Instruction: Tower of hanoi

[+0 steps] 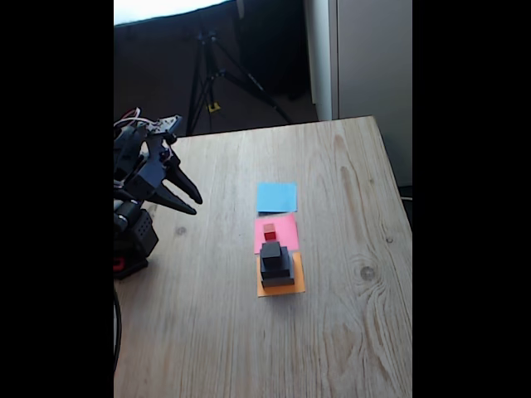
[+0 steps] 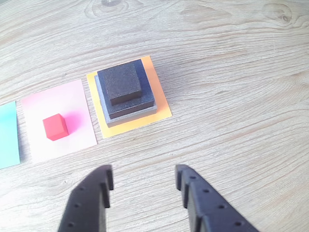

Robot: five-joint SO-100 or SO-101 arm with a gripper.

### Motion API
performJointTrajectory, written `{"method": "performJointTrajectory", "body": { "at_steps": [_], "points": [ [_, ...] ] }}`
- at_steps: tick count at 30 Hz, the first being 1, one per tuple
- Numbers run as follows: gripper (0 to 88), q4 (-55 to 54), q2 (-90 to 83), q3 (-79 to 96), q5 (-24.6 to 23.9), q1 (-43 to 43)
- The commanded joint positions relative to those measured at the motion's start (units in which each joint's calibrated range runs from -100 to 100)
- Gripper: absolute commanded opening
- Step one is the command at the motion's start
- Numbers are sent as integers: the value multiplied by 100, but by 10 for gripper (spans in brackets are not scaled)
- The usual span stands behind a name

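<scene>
Four blocks — grey slab (image 2: 131, 116), black slab (image 2: 147, 96) and black cube (image 2: 123, 83) stacked on the orange square (image 2: 161, 108), one red cube (image 2: 55, 126) on the pink square (image 2: 72, 104) — while the gripper (image 2: 144, 180) hangs wide, empty.

I work in what looks like a home room or hobby corner, not a plant. Under me lies a knotty wooden table (image 1: 332, 332). Beyond its far edge, past my jaws, a black tripod (image 1: 217, 79) stands on dark floor beside a pale door or cabinet (image 1: 365, 58), with daylight above.
</scene>
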Motion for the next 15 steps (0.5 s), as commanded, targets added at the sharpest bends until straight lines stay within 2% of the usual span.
{"method": "performJointTrajectory", "body": {
  "at_steps": [1, 15],
  "points": [
    [182, -940, -319, 838, 87, 149],
    [216, -4680, -1, 3801, 87, 241]
  ]
}}
